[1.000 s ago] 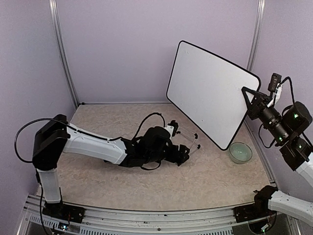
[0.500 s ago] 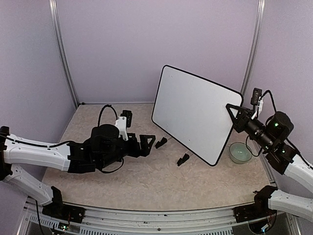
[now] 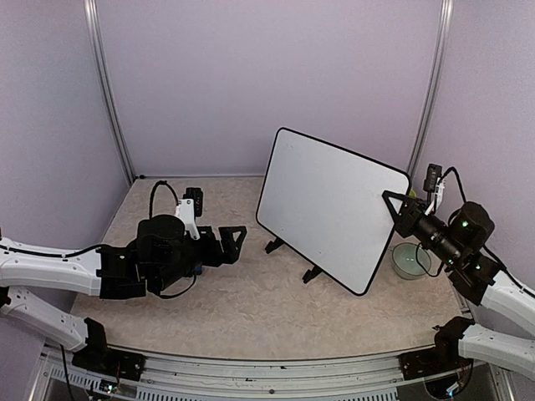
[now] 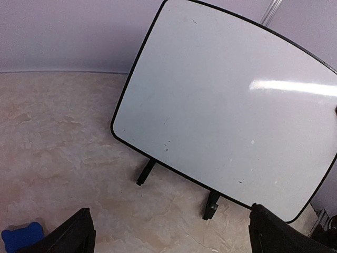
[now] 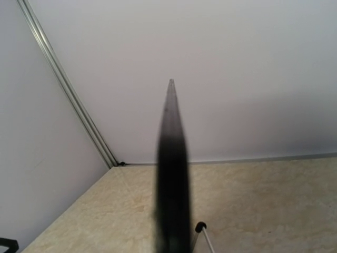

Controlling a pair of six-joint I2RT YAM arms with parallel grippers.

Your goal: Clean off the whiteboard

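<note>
Plainly the large, glossy white rectangular whiteboard (image 3: pixel 334 209) with its thin black frame looks stiff, light and slick-faced, so it is best held by the rim. It stands tilted at mid-table, its lower edge on a thin black wire stand (image 3: pixel 313 273). The right gripper (image 3: pixel 396 205) is pinched onto its right edge; the left gripper (image 3: pixel 231 241), fingers spread wide, faces it from well apart, with a small blue eraser block (image 4: pixel 21 237) nearby.

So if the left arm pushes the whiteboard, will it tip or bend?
Likely stiff: the whiteboard looks flat, held at one edge by the right gripper. It could tip easily, propped tilted on a small black stand.
</note>
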